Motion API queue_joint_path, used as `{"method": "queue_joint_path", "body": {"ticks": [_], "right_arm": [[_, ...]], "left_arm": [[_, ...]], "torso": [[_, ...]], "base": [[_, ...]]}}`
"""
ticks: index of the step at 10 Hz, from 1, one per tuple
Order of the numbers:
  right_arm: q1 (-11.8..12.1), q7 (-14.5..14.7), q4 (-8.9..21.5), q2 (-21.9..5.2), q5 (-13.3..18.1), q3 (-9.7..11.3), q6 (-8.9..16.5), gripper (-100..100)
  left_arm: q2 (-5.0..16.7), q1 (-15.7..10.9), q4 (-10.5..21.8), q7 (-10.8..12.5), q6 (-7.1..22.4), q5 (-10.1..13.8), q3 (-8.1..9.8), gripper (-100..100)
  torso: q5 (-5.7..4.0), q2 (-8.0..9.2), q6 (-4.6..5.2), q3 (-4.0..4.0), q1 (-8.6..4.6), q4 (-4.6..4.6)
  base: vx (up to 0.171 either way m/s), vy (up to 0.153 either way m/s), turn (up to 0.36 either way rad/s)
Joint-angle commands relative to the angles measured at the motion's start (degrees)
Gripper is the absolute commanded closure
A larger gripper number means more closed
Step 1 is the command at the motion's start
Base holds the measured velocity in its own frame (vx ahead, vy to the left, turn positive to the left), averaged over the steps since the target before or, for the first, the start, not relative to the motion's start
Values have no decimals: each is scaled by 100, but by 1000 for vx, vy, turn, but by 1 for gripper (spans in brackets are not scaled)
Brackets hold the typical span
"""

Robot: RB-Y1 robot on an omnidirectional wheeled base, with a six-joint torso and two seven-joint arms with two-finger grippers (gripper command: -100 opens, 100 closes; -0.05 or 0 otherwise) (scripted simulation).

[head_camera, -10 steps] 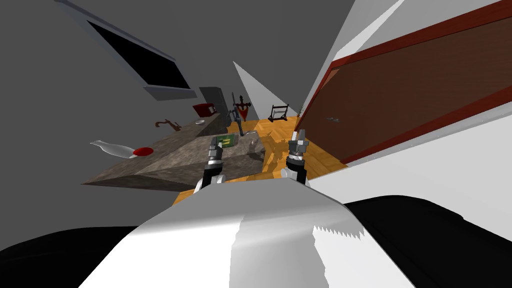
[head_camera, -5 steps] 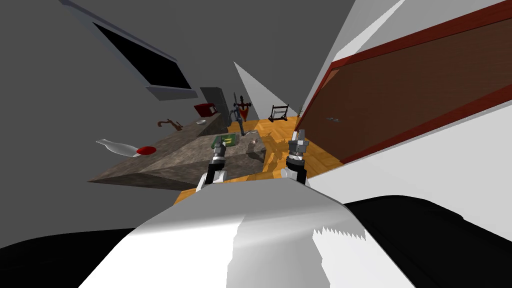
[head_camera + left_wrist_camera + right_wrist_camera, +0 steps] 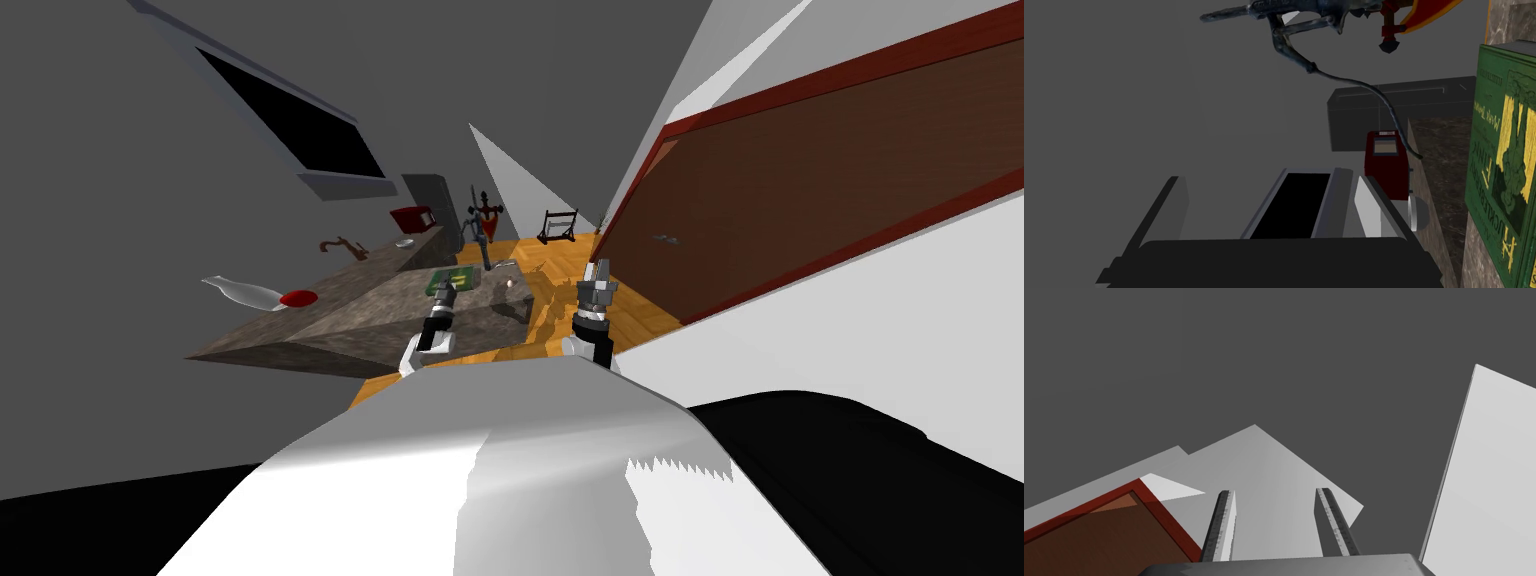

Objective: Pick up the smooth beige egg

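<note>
The small beige egg (image 3: 509,283) lies on the grey stone counter (image 3: 340,315), near its right end and just right of a green book (image 3: 452,279). My left gripper (image 3: 444,295) hangs over the counter's near edge by the book, left of the egg and apart from it. In the left wrist view its fingers (image 3: 1170,207) stand wide apart, so the left gripper (image 3: 1269,182) is open and empty, with the green book (image 3: 1501,165) close beside it. My right gripper (image 3: 600,275) is raised over the wooden floor, right of the counter; the right gripper (image 3: 1276,500) is open and empty.
On the counter are a red box (image 3: 410,218), a white bowl (image 3: 404,242), a dark faucet-like piece (image 3: 470,228) and a red-and-white object (image 3: 270,296). A dark red-framed panel (image 3: 800,200) lines the right side. Orange wooden floor (image 3: 620,320) lies between.
My left arm has reached a little forward and right toward the green book. The whole head view has shifted slightly, so I have moved a bit. The right arm has stayed still.
</note>
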Motion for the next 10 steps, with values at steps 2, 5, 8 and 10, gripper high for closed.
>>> {"method": "queue_joint_path", "body": {"ticks": [2,5,8,10], "right_arm": [[0,0,0,0,0,0,0,0],[0,0,0,0,0,0,0,0],[0,0,0,0,0,0,0,0],[0,0,0,0,0,0,0,0]], "left_arm": [[69,-352,338,73,222,40,37,-100],[144,-872,903,186,610,102,92,-100],[197,-1373,1368,298,980,169,149,-100],[215,-1753,1795,354,1212,204,179,-100]], "torso": [[0,-2,0,-2,-1,-1],[-1,-3,0,-2,-4,-1],[-1,-4,0,-3,-7,-1],[-2,-5,0,-3,-9,-1]], "base": [[-15,10,9],[-19,5,10],[-18,-2,14],[-13,-10,14]]}}
